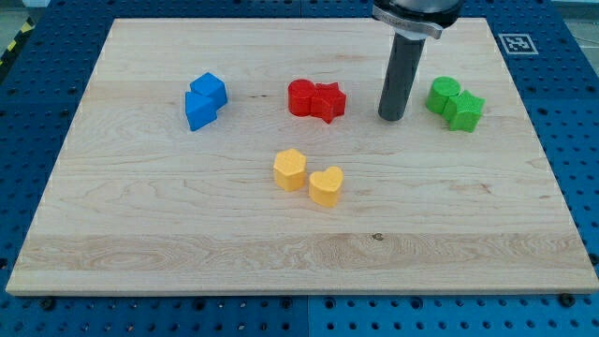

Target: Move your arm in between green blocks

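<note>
Two green blocks touch each other at the view's right: a rounded green block [443, 95] and a green block [465, 111] just right and below it. My tip [392, 116] rests on the wooden board [140, 225], a short way left of the green pair and not touching it. No gap shows between the green blocks.
A red round block [301, 96] and a red star block [328, 101] touch just left of my tip. Two blue blocks [205, 99] sit at the view's left. A yellow hexagon block [290, 169] and a yellow heart block [326, 186] lie at the centre.
</note>
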`<state>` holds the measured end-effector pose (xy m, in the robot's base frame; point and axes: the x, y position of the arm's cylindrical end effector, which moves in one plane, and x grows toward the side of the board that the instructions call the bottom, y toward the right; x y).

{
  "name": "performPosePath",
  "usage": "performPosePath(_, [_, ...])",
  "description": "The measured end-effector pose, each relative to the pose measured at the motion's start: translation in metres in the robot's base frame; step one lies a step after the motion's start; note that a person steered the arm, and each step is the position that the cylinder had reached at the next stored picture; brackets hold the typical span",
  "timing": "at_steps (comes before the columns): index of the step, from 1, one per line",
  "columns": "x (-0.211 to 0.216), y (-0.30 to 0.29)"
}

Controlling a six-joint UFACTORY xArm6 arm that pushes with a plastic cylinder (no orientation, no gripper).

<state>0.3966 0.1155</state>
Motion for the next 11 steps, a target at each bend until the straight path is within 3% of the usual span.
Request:
performPosePath(5, [0.0, 0.067])
performPosePath(8, [-0.033, 0.077])
performPosePath(11, [-0.033, 0.109])
